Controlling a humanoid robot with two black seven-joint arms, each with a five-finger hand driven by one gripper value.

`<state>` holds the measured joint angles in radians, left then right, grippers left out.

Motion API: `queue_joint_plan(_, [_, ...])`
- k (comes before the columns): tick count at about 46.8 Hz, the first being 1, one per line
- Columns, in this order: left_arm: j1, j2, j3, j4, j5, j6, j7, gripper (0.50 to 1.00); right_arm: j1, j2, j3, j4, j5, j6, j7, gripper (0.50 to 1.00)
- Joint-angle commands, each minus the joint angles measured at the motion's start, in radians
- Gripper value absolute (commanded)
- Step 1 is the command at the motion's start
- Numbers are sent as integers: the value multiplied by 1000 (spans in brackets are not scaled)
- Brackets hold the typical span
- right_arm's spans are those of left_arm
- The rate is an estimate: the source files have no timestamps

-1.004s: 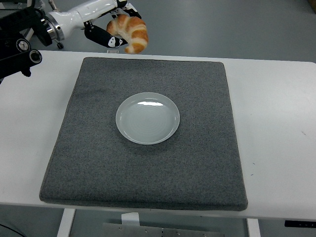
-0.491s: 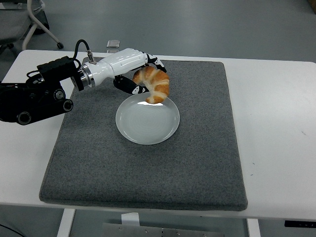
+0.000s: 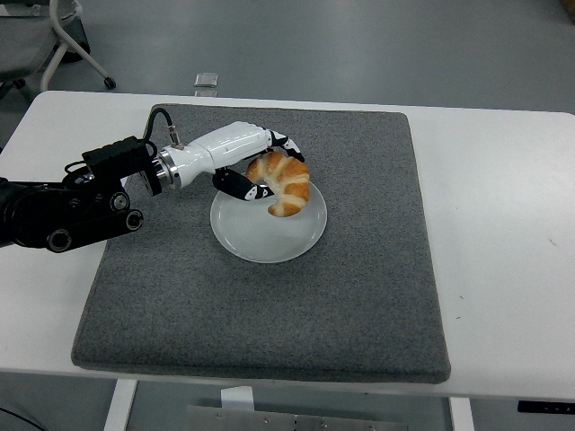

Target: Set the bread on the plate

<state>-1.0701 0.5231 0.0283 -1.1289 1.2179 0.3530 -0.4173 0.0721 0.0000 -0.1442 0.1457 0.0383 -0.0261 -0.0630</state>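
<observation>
The left hand has its fingers curled around one end of the bread, a golden, curved croissant. The thumb lies under the roll and the other fingers wrap over its top. The white-shelled hand joins a black forearm that comes in from the left edge and lies low over the mat.

The bread is over the upper right part of the plate. Its free end points down toward the plate's inside, and whether it touches the plate cannot be told. The plate is round, pale and shallow, and its lower half is bare.

The plate sits near the middle of a dark grey mat, slightly toward the far side. The mat is a thick square with rounded corners, and it covers most of the table's depth. The table is white, with wide bare margins left and right of the mat and a few small dark specks on the right side.

Beyond the table's far edge lies a grey floor. A small pale object lies on it just behind the table, and the legs of a wheeled chair show at the top left corner.
</observation>
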Motion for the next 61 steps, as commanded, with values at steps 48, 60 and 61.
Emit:
queue_joint_plan(48, [107, 0, -11, 31, -18, 0, 0, 666, 0, 0, 0, 0, -1, 0, 0, 930])
queue_joint_plan(60, [108, 0, -13, 31, -21, 0, -2, 713, 0, 0, 0, 0, 0, 0, 0, 930])
queue_joint_plan(61, [108, 0, -13, 31, -21, 0, -2, 724, 0, 0, 0, 0, 0, 0, 0, 930])
